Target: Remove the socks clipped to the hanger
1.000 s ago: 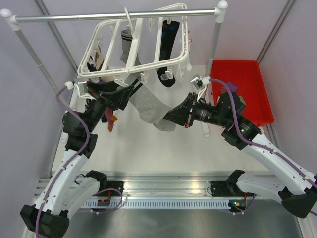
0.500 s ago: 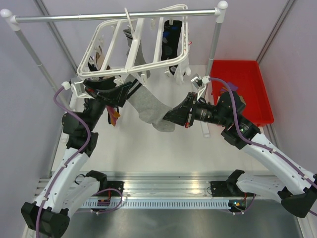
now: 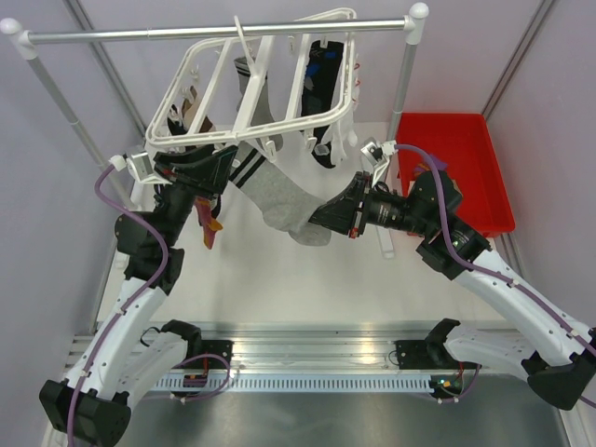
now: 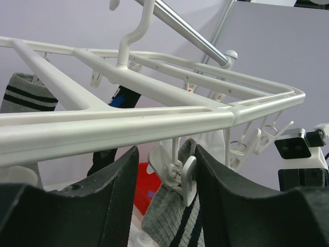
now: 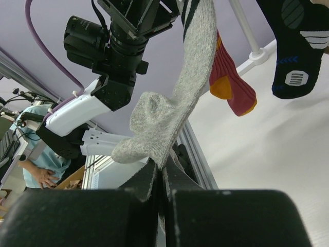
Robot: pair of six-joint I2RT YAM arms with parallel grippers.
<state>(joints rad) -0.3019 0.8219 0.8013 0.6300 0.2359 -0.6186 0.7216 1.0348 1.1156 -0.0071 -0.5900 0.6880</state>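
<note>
The white hanger (image 3: pixel 251 121) hangs from the rail with several socks clipped to it. A long grey sock (image 3: pixel 279 200) with dark stripes slants down from a front clip (image 4: pixel 181 172). My left gripper (image 3: pixel 226 166) is open and straddles that clip: the right finger (image 4: pixel 221 190) touches it, the left finger (image 4: pixel 118 195) stands apart. My right gripper (image 3: pixel 317 219) is shut on the grey sock's (image 5: pixel 175 108) toe end, pulling it taut. A maroon and orange sock (image 3: pixel 207 219) dangles beside the left arm. A black-and-blue sock (image 3: pixel 326 84) and a grey striped sock (image 3: pixel 244 93) hang further back.
The silver rail (image 3: pixel 214 31) on two white posts carries the hanger. A red bin (image 3: pixel 456 168) sits on the table at the right, behind the right arm. Spare white clips (image 4: pixel 257 144) dangle along the hanger's front bar.
The left gripper's jaws have narrowed around the clip and the wrist has shifted slightly left. The hanger has barely moved. The right gripper keeps its hold on the grey sock.
</note>
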